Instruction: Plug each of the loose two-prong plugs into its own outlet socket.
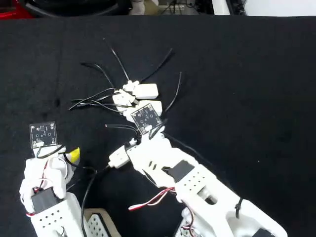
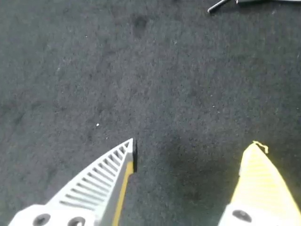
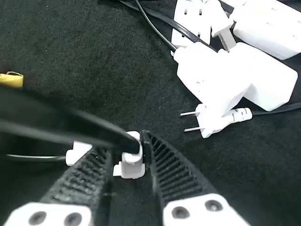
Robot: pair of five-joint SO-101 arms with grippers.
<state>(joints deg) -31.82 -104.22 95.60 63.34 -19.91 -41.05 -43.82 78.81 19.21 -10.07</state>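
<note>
Several white outlet blocks and plugs with black cables lie in a heap at the table's centre. In the right wrist view the blocks are close ahead, and a loose two-prong plug lies on its side beside them, prongs bare. My right gripper is shut on a small white plug with a black cable, low over the cloth just short of the heap. Off to the front left, my left gripper stands open above bare cloth; its yellow finger shows from above.
Another white outlet block with a cable lies beside the right arm. Black cables fan out left and back from the heap. Black cloth covers the table, bare at the right and far left. A cable end lies ahead of the left gripper.
</note>
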